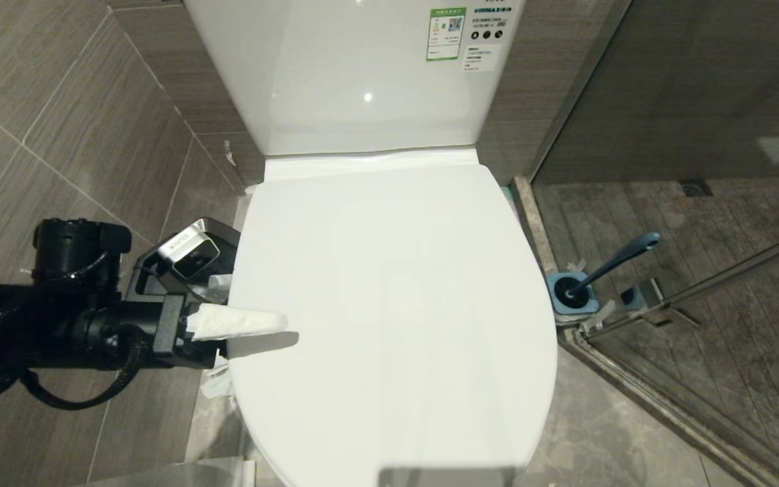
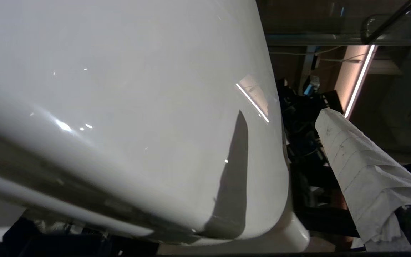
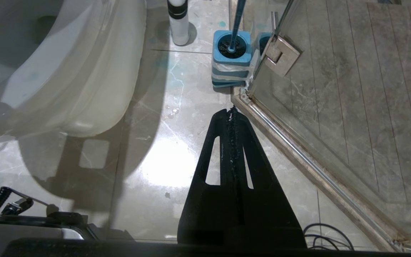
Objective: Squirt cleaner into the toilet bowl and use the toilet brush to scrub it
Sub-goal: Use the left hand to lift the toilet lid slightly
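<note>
Left gripper [image 1: 274, 323], paper-wrapped fingers spread wide, sits at the partly raised toilet lid's [image 1: 396, 304] left edge; toilet brush [image 1: 616, 264] is far-side, nearer the shut right gripper [image 3: 232, 111].

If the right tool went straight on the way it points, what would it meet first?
Probably the blue stand holding the toilet brush; the shut right tool points at it across bare floor, though depth is unclear.
</note>
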You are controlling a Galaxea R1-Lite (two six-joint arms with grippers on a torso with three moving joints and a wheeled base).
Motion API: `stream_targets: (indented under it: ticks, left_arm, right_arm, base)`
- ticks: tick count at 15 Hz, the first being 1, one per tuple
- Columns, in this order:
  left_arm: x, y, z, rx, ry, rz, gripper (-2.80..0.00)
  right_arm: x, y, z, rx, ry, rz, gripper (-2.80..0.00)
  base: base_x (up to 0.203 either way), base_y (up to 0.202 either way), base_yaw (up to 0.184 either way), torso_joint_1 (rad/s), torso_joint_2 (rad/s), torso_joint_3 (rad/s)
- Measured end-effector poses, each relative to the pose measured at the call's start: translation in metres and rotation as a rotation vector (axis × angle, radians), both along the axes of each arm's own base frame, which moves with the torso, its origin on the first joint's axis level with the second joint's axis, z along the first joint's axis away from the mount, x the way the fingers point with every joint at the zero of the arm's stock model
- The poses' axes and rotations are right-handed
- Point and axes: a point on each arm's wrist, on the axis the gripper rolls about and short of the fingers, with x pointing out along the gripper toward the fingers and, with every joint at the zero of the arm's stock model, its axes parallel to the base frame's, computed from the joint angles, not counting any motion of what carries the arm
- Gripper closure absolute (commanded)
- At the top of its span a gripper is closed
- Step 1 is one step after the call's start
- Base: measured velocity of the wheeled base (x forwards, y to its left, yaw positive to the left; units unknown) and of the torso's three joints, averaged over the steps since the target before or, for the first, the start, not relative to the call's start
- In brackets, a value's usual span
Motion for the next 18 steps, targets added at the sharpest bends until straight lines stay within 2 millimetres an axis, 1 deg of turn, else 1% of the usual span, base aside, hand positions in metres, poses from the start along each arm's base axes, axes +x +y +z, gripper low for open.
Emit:
stream_targets:
  ticks: [2,4,7,11,18]
  left_arm:
    - [-0.017,0.002,0.016,-0.012,0.036,0.010,-2.80]
    - [-0.033,0.005,0.027,-0.019,0.058,0.016,-2.80]
    - [-0.050,0.006,0.040,-0.027,0.021,0.012,-2.80]
    - [-0.061,0.001,0.052,-0.034,-0.035,-0.020,-2.80]
    - [-0.071,0.003,0.078,-0.055,-0.115,-0.019,-2.80]
  right_arm:
    - [0.000,0.000,0.000,0.000,0.001,0.000,0.00]
    - [0.000,0.000,0.000,0.000,0.001,0.000,0.00]
    - [0.000,0.000,0.000,0.000,0.001,0.000,0.00]
    - [0.000,0.000,0.000,0.000,0.001,0.000,0.00]
    - [0.000,0.000,0.000,0.000,0.001,0.000,0.00]
  base:
    - [0.000,0.000,0.000,0.000,0.00,0.000]
    - [0.000,0.000,0.000,0.000,0.00,0.000]
    - [0.000,0.000,0.000,0.000,0.00,0.000]
    - [0.000,0.000,0.000,0.000,0.00,0.000]
    - [0.000,0.000,0.000,0.000,0.00,0.000]
